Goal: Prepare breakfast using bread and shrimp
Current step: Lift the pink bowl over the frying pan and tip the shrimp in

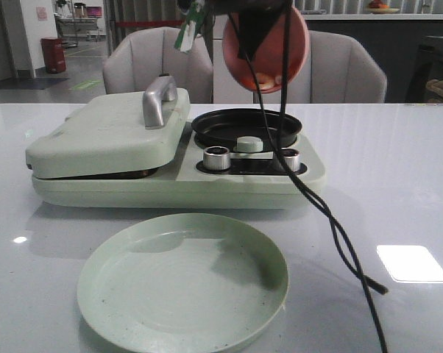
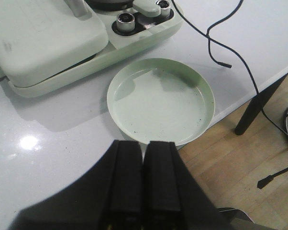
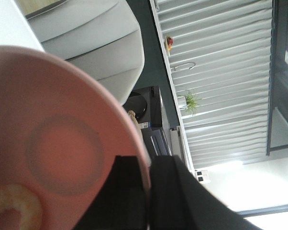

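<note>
Bright, even indoor light; white glare patches on the table (image 1: 398, 184); soft shadows; right wrist view overexposed at its corner.

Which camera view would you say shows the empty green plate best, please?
The left wrist view: nearly the whole green plate shows from above, the fingertips hiding a bit of its rim. The front view shows it low and foreshortened; the right wrist view misses it.
</note>
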